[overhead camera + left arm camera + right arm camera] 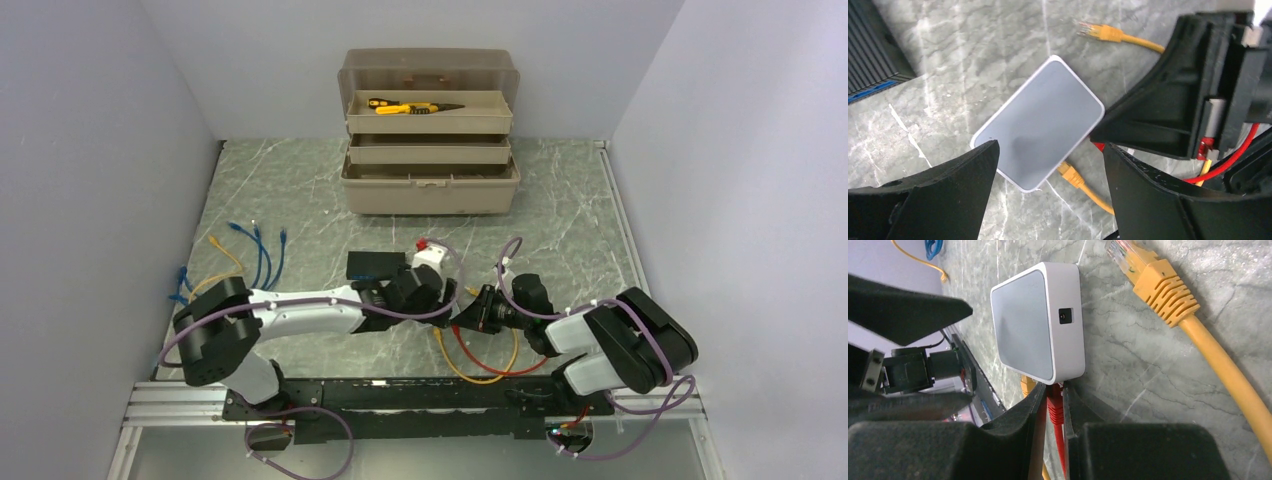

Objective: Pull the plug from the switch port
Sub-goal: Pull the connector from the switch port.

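A small white flat box [1033, 320] lies on the marble table, also in the top view [430, 257] and the left wrist view [1040, 125]. A red plug [1054, 407] and a yellow plug [1070, 174] sit in its near edge. My right gripper [1054, 387] is shut on the red plug right at the box's edge. My left gripper [1050, 150] is open, its jaws straddling the white box from above without touching it. The black switch [375, 265] lies just left of the white box, its ribbed corner in the left wrist view [870, 50]; I see no cable in it.
A loose yellow plug [1148, 280] lies on the table beyond the white box. Red and yellow cable loops [480, 365] run toward the arm bases. Blue cables [255, 245] lie at the left. An open beige toolbox [430, 135] stands at the back.
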`<control>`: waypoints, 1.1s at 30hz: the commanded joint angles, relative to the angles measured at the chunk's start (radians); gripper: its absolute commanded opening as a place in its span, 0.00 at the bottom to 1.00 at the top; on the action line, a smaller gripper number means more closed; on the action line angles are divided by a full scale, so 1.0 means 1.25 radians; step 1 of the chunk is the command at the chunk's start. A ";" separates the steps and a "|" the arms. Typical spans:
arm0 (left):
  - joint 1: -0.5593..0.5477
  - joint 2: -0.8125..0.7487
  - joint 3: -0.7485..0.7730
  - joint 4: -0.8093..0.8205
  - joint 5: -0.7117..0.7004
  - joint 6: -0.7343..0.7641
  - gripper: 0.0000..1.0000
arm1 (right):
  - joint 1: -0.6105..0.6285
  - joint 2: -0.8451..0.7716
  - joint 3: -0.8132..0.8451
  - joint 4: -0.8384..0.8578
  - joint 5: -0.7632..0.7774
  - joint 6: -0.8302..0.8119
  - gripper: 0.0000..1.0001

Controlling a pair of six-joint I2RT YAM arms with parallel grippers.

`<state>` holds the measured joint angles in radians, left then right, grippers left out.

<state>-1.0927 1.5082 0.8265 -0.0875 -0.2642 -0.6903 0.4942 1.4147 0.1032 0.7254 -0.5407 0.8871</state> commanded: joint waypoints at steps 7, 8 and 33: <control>-0.094 0.165 0.188 -0.245 -0.140 0.102 0.85 | 0.005 -0.036 -0.019 -0.154 0.068 -0.022 0.00; -0.094 0.175 0.199 -0.266 -0.153 0.101 0.85 | 0.004 -0.041 -0.019 -0.159 0.069 -0.022 0.00; -0.056 0.264 0.186 -0.229 -0.211 0.033 0.86 | 0.020 -0.104 -0.028 -0.240 0.011 -0.039 0.00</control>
<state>-1.2213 1.7950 1.1133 -0.4191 -0.4992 -0.5713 0.4984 1.3071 0.1005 0.5995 -0.5087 0.8692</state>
